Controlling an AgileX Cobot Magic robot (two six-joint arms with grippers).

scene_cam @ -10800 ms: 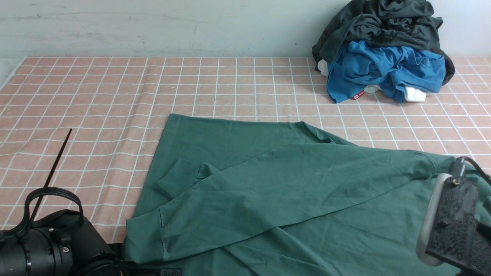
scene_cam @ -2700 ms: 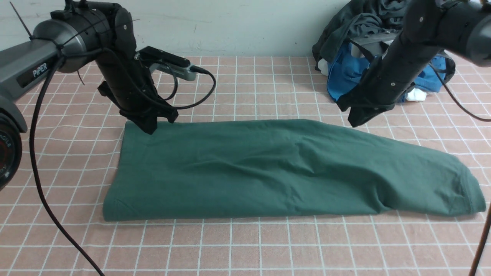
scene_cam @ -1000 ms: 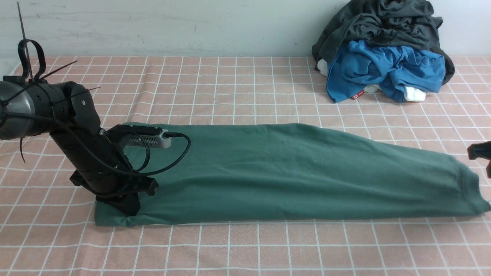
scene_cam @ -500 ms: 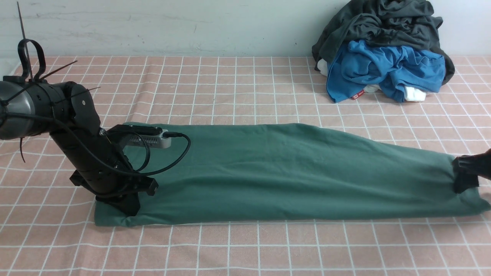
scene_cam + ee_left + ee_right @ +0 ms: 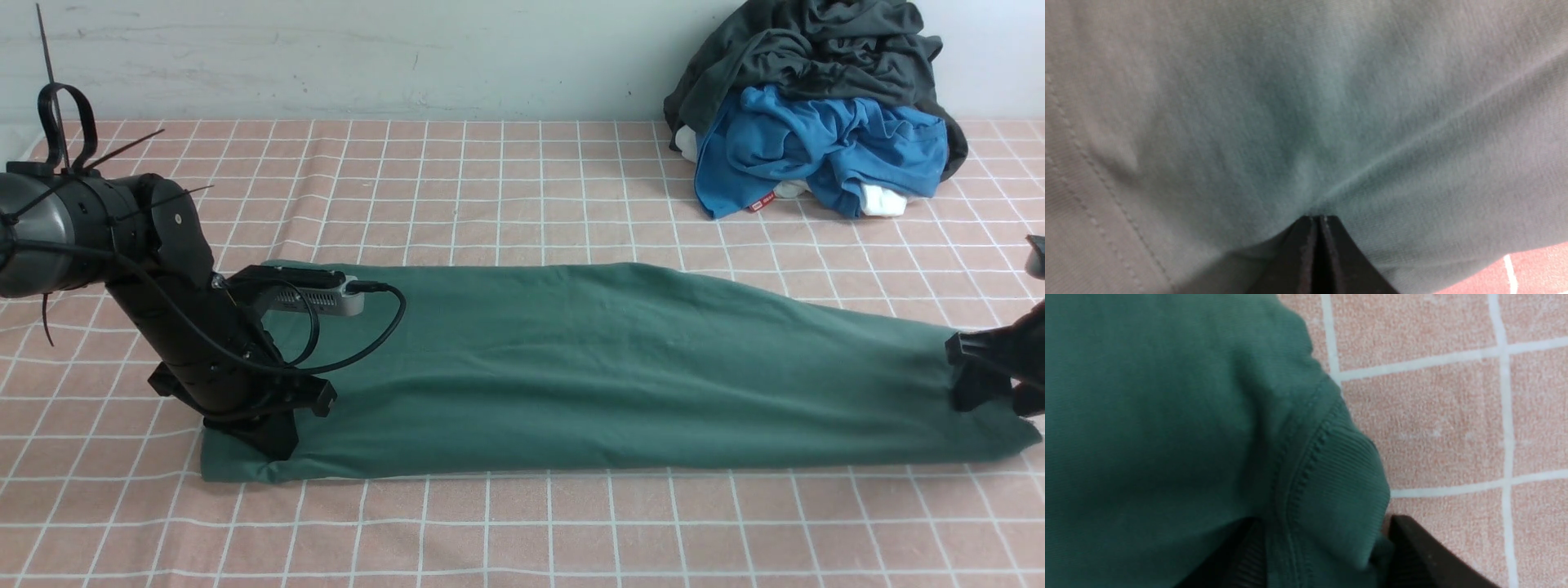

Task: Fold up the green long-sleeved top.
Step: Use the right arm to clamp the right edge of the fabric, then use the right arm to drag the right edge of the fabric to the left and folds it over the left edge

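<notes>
Now, in the front view, the top (image 5: 620,367) lies as one long band across the middle of the frame, its long axis running left to right. My left gripper (image 5: 273,445) stands on its lower-left corner and my right gripper (image 5: 976,384) sits at its far right end, so each arm has its own end. In the left wrist view, my jaws are clenched tight and creases run into the tips, so I judge a pinch of fabric is caught. In the right wrist view, my jaws stand apart astride the ribbed band (image 5: 1347,469); I cannot tell whether they bite. The next fold, I judge, carries the right end leftward along that axis.
</notes>
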